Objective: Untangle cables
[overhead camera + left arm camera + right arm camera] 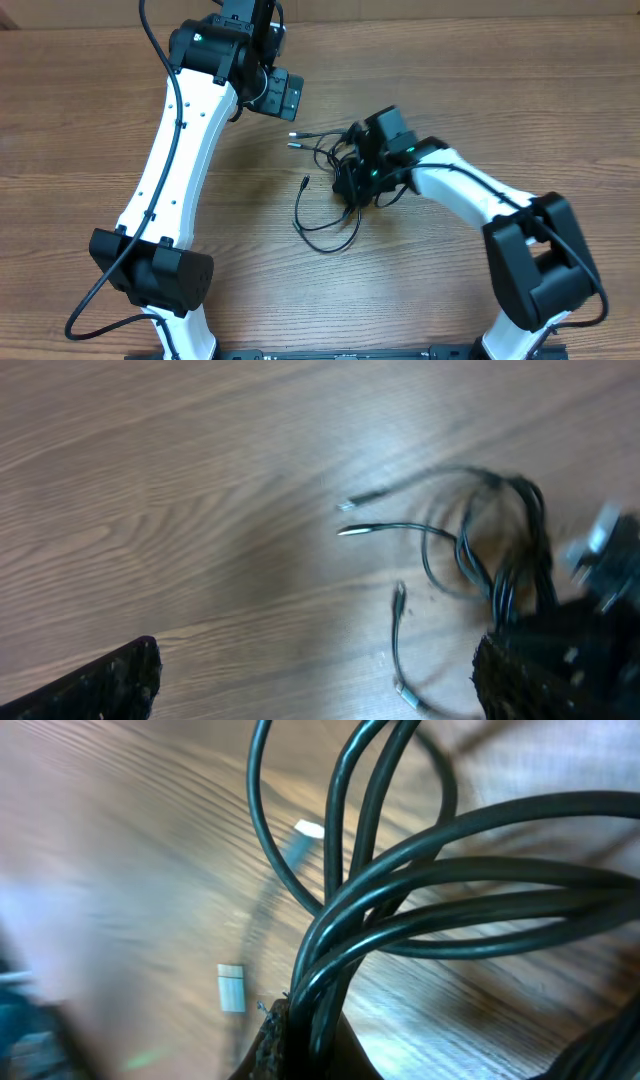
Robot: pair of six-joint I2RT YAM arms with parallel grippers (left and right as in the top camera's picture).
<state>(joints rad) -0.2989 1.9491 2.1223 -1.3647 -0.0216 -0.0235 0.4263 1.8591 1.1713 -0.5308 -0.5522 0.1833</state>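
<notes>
Gripping step: right gripper (362, 168) clamped tight on bunch of cables (430, 885) near middle of table (80, 130); loose strands trail leftward. Left gripper (287, 93) hovers wide apart, holding nothing. Next move probably: left takes free plug end (355, 530), pulls apart gently.

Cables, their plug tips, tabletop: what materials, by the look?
Cables: likely rubber or PVC jacket, smooth black with a soft sheen. Plug tips: probably metal, bright silver. Tabletop: wood or wood-look laminate, matte brown grain; cannot tell which.
</notes>
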